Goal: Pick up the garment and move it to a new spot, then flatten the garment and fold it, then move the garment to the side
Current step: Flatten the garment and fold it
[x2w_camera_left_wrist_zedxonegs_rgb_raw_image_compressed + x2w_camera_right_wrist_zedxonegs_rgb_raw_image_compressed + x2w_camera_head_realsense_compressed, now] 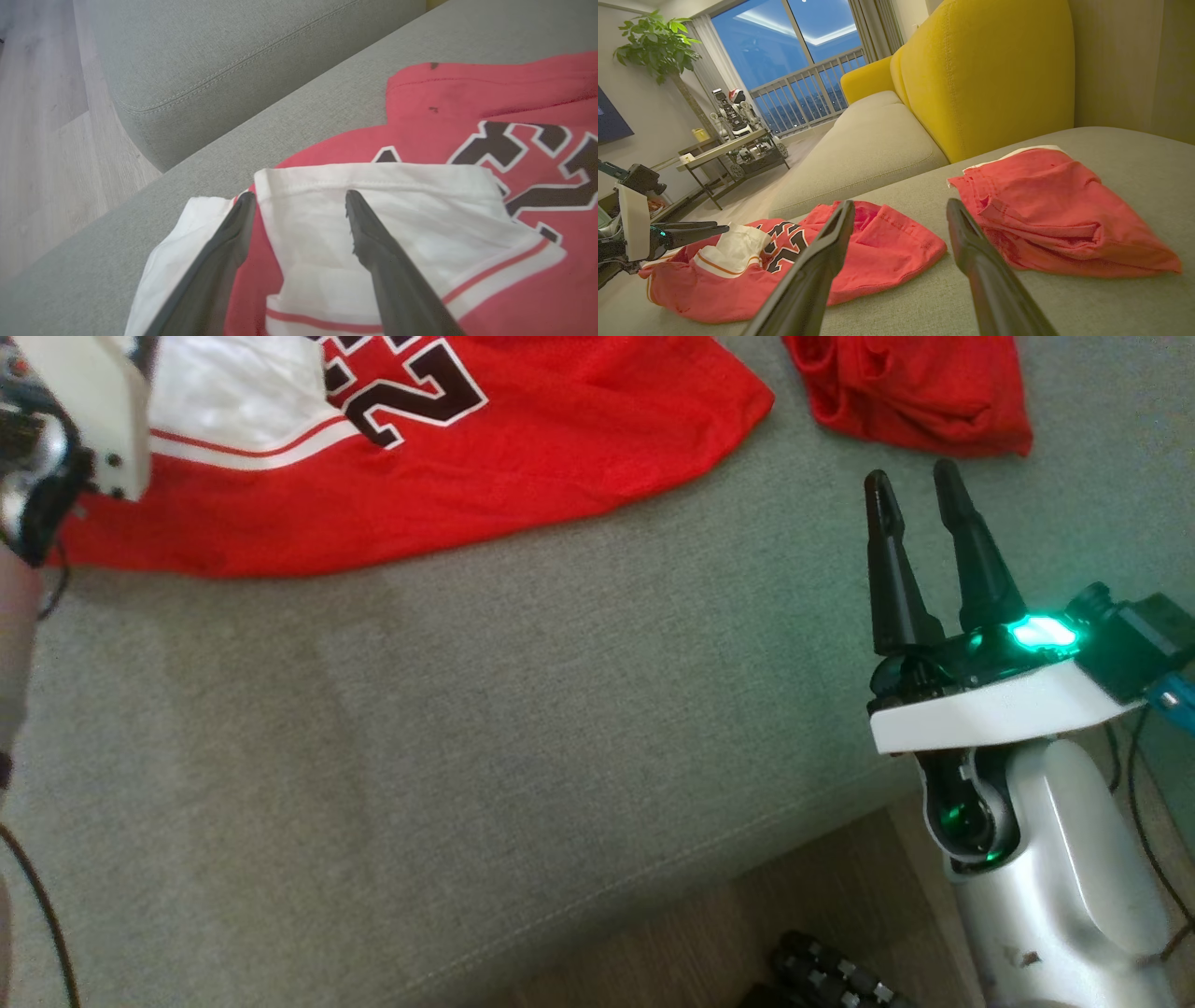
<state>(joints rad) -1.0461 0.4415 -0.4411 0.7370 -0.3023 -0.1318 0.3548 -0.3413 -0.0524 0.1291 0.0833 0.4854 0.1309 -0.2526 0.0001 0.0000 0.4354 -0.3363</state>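
The red jersey (485, 476) lies at eleven o'clock on the sofa seat (467, 756). My left tool (299, 203) hangs wide over its white hem (373, 184), probably not touching; my right tool (910, 490) is wide, empty. Light, limp cloth: I'd pinch that stitched edge.

Right gripper (910, 476): two long, tapered black fingers (892, 579) on a white wedge-shaped wrist housing (990, 709) bearing a glowing green light (1041, 635). Rounded silver forearm (1064, 868), scuffed low down, with thin black cables (1134, 784) and a blue plug (1178, 695). Left gripper (300, 196): same black fingers, with a white block (98, 411) that has dark screw holes.
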